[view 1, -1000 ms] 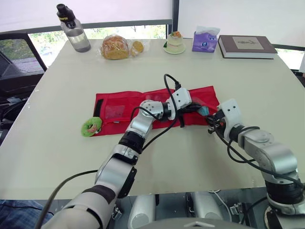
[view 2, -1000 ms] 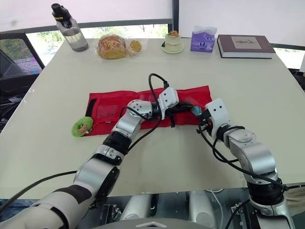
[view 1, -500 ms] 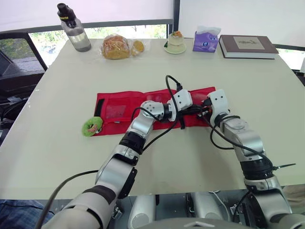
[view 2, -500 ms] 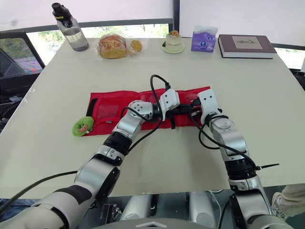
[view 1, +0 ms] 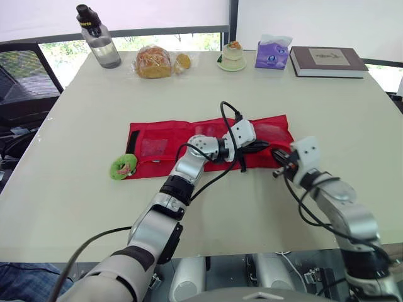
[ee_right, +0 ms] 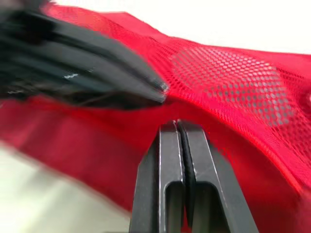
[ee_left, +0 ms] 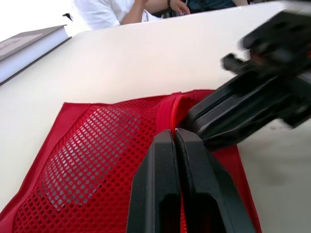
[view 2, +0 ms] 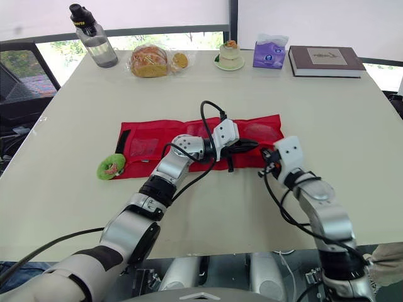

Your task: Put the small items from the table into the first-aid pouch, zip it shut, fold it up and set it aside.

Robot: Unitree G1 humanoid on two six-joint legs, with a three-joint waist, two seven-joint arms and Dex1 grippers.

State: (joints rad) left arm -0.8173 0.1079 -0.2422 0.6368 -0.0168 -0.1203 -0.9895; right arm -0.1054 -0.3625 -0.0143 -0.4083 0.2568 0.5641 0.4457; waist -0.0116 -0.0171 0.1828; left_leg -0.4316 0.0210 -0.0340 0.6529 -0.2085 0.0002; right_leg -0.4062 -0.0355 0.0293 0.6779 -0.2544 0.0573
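The red mesh first-aid pouch [view 1: 157, 141] lies unfolded flat on the middle of the table. My left gripper [view 1: 261, 146] rests on its right part, shut on the raised zipper edge of the pouch [ee_left: 167, 104]. My right gripper [view 1: 277, 155] is shut with nothing in it, over the pouch's front right part, its tips facing the left gripper [ee_right: 97, 63] a few centimetres away. A green round item [view 1: 123, 168] lies on the table beside the pouch's left end.
Along the far edge stand a water bottle [view 1: 99, 38], a bagged bread [view 1: 154, 61], a small cake on a plate [view 1: 232, 55], a purple tissue pack [view 1: 271, 53] and a book [view 1: 327, 61]. A black chair [view 1: 25, 82] is off the table's left side.
My right gripper reached in to the pouch beside the left gripper, then drew back toward the front right. A small teal item seen there a second ago no longer shows. The left gripper stayed put.
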